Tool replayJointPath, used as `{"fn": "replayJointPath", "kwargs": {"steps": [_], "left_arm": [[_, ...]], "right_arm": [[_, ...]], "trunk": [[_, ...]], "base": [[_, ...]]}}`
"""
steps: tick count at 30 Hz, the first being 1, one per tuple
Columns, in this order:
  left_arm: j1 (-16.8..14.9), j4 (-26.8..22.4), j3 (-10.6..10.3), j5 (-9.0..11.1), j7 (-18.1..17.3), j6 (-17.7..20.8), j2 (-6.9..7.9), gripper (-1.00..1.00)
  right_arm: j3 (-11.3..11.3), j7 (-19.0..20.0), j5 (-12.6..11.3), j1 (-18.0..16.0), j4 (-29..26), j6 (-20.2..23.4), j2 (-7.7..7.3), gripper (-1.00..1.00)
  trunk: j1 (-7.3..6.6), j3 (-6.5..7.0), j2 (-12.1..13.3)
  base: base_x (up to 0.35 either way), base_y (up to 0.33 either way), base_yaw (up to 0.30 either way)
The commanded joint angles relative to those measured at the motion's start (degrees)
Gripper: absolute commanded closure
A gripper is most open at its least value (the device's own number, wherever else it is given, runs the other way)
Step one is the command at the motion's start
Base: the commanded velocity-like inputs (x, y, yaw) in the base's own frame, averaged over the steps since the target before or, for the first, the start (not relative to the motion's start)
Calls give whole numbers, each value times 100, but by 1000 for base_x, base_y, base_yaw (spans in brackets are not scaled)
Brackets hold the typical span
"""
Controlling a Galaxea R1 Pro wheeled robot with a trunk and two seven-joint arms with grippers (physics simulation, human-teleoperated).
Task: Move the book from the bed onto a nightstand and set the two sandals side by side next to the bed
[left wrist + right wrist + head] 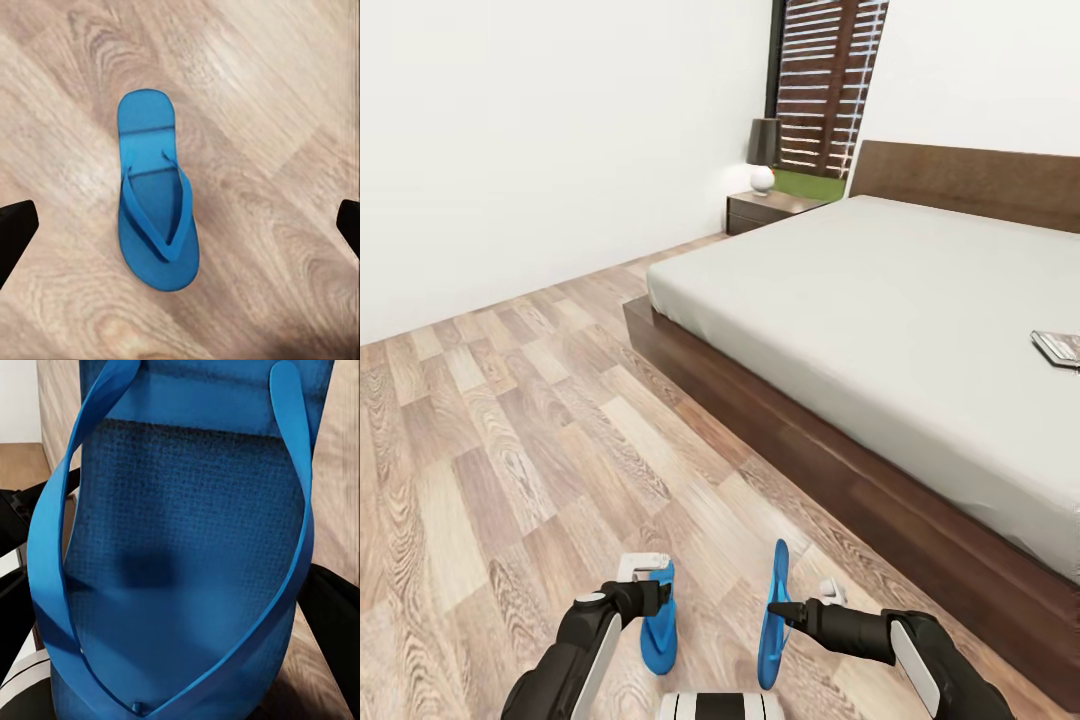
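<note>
- Where the right pincer [778, 607] meets the right sandal [772, 615], it pinches that sandal, which stands on edge, tilted, sole turned sideways, above the floor [510, 440].
- Right wrist view: the sandal [187, 547] sits close before the camera, straps converging at the toe post, textured footbed visible; dark fingers [334, 615] flank it.
- Left pincer [655, 590] is spread, with nothing between its fingertips [15, 232]; it hangs over the left sandal [658, 625].
- Left sandal [156, 202] lies flat on the floor, straps up, apart from both fingertips. Judged as set down.
- Appearance: both sandals are bright blue, flat, narrow flip-flop type with a Y-strap.
- Bed [880, 300] stands to the right, mattress pale grey, frame dark brown. The left sandal is on the floor near its side.
- Book [1060, 347] lies on the mattress near the right edge of the head view, untouched.
- Nightstand [765, 208] stands at the far corner beside the headboard, carrying a lamp [763, 155].
- Progress, as judged: one sandal placed; the second awaits lowering flat beside the first. The book transfer is not yet begun. Roughly one third complete.
</note>
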Motion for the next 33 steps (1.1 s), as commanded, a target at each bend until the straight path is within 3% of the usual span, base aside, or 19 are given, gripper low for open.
{"fn": "replayJointPath", "kwargs": {"steps": [1,11,16,24,33], "left_arm": [[-1,-9,-4,26,24,30,-1,-100],[-1,12,-10,24,12,30,6,-100],[-1,9,18,1,21,26,126,-100],[-1,30,-4,-26,14,-17,178,-100],[-1,35,-21,-27,11,-49,179,-100]], "right_arm": [[-6,9,-18,-2,3,30,0,100],[-6,9,-18,-2,5,30,0,100],[-6,9,-18,-2,5,30,0,100],[-6,9,-15,-2,5,30,0,100],[-6,9,-17,-2,5,30,0,100]], "trunk": [[-1,-4,-2],[-1,-4,-2],[-1,-4,-2],[-1,-4,-2],[-1,-4,-2]], "base": [[0,-153,0],[0,-23,0],[0,0,0],[1,0,0],[242,0,0]]}}
